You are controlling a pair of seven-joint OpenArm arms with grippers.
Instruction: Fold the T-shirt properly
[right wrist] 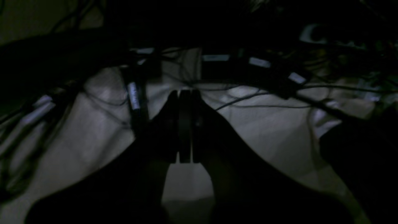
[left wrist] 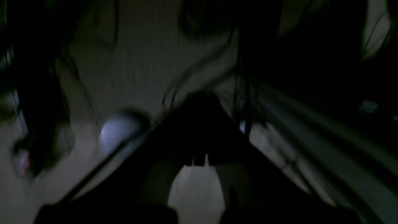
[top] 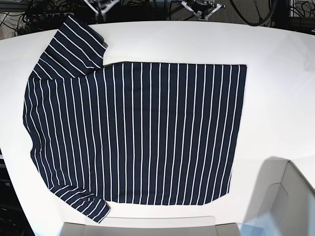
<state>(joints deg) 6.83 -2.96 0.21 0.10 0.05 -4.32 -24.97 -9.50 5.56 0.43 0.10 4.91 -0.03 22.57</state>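
Note:
The T-shirt (top: 138, 132), dark navy with thin white stripes, lies spread flat on the white table (top: 275, 73) in the base view. Its hem faces right and its two short sleeves (top: 74, 46) stick out at the far left and near left. Parts of the grippers show at the far edge of the base view. The left wrist view is dark and blurred; my left gripper (left wrist: 202, 96) appears there as a black wedge, jaws together, nothing between them. In the right wrist view my right gripper (right wrist: 185, 93) is shut too, pads pressed flat, holding nothing. The shirt is not seen in either wrist view.
Pale robot parts fill the bottom edge (top: 138, 227) and the bottom right corner (top: 288, 196) of the base view. Cables and stands (top: 199, 7) crowd the table's far edge. Both wrist views look out over dim cables (right wrist: 248, 99) and a light surface.

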